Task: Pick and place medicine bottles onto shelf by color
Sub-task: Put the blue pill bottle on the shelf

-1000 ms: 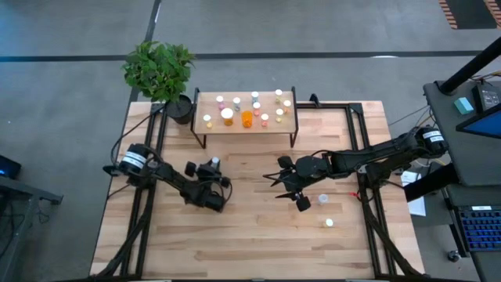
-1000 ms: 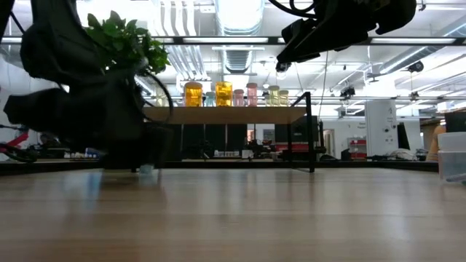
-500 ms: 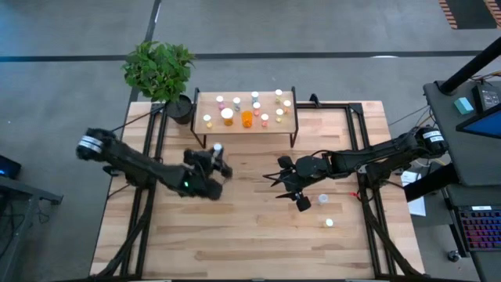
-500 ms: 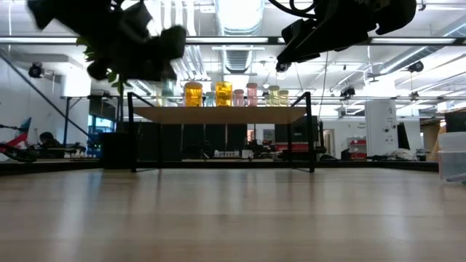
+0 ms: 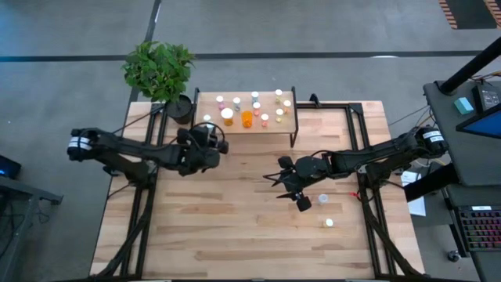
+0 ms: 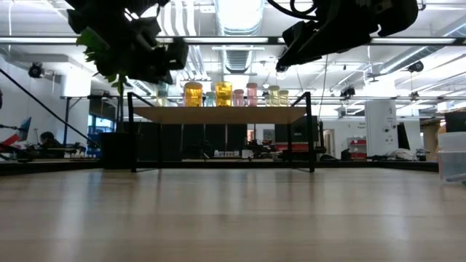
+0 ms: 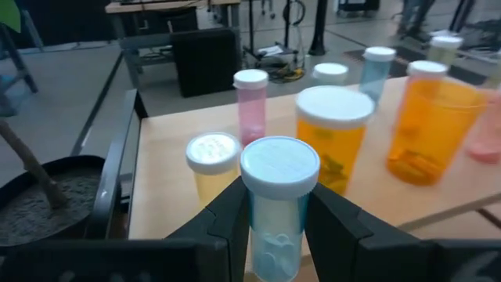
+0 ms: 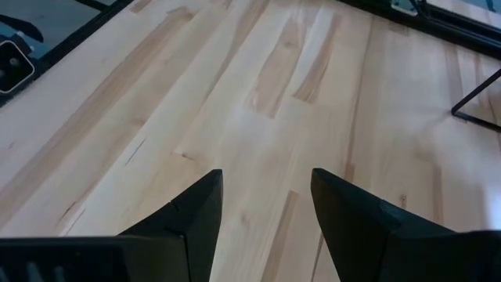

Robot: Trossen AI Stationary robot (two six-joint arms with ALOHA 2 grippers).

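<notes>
A pale blue medicine bottle [image 7: 275, 205] with a bluish-white cap stands upright in my left gripper [image 5: 208, 138], which is shut on it just off the near left corner of the shelf [image 5: 289, 125]. The shelf carries several bottles, among them a yellowish one [image 7: 213, 163], a pink one [image 7: 252, 106], a large white-capped one [image 7: 333, 133] and an orange one [image 7: 430, 129], all standing on their bases. My right gripper [image 5: 286, 180] hangs open above the table's middle right, nothing between its fingers [image 8: 200, 215]. My left gripper pinches the bottle's body [image 7: 274, 235] below the cap between its two fingers [image 7: 233, 223]. They come nearly level from the table's near side, pointing at the shelf. The bottle stands upright, lifted clear of the table, at about the height of the shelf top.
Two small bottles [image 5: 322, 199] [image 5: 329, 222] stand on the table to the near right of my right gripper. A potted plant [image 5: 160, 69] sits at the far left corner beside the shelf. Bare wood lies across the table's near half.
My left gripper has risen from the table with the blue bottle and gone toward the far edge, up to the shelf's left end. The bottle has stayed upright in the hold. My right gripper has kept still.
</notes>
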